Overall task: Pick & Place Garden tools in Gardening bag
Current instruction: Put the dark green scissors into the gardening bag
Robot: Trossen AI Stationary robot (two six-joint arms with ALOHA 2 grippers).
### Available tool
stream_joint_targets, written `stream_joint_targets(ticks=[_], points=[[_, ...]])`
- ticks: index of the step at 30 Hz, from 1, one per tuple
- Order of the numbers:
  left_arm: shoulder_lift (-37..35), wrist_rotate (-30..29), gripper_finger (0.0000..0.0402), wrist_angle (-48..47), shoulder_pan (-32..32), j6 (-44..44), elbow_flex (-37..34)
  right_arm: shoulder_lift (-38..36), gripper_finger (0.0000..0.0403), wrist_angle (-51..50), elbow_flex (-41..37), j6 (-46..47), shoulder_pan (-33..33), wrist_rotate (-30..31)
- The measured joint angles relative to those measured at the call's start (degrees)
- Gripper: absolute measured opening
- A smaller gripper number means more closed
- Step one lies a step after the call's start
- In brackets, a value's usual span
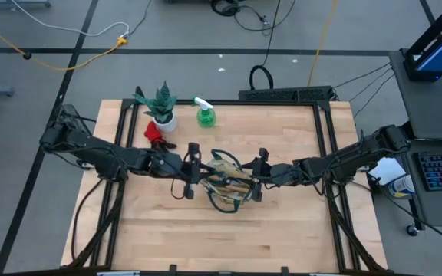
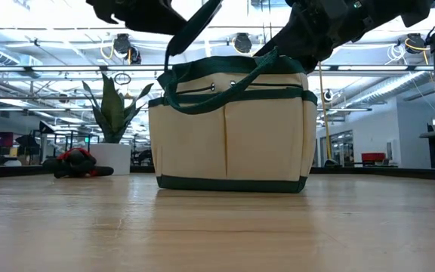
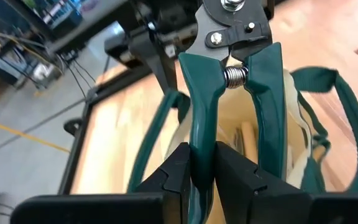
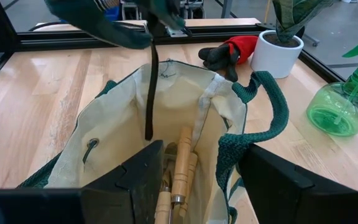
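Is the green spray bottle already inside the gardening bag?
No, the spray bottle stands on the table beside the potted plant, apart from the gardening bag.

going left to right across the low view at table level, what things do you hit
red item lying on the table → green spiky plant in its white pot → gardening bag, with both arms coming down over its top
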Motion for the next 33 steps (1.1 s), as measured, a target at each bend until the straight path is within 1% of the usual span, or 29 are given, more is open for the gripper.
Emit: stream_joint_targets(ticks=[4, 8, 13, 15, 19, 27, 33], points=[[0.0, 0.0, 0.006, -2.7, 0.0, -2.1, 0.0, 0.0, 0.0196, 0.0, 0.0, 0.0, 0.0, 0.0], [2.4, 1.1, 0.006, -3.1, 0.1, -3.9, 0.0, 0.0, 0.0196, 0.0, 0.0, 0.0, 0.0, 0.0], [7.9, 1.1, 0.006, -2.4, 0.0, -2.0, 0.0, 0.0, 0.0196, 0.0, 0.0, 0.0, 0.1, 0.0], [9.4, 1.1, 0.006, -0.8, 0.0, -1.9, 0.0, 0.0, 0.0196, -0.1, 0.0, 0.0, 0.1, 0.0], [10.9, 1.1, 0.006, 0.9, 0.0, -1.8, 0.0, 0.0, 0.0196, -0.1, 0.0, 0.0, 0.1, 0.0], [13.1, 1.1, 0.006, -0.2, 1.0, -2.2, 0.0, 0.0, 0.0196, 0.0, 0.0, 0.1, 0.1, 0.0], [14.7, 4.8, 0.006, -2.3, 2.2, -2.6, 0.1, 0.0, 0.0196, 0.0, 0.0, 0.2, 0.1, 0.0]])
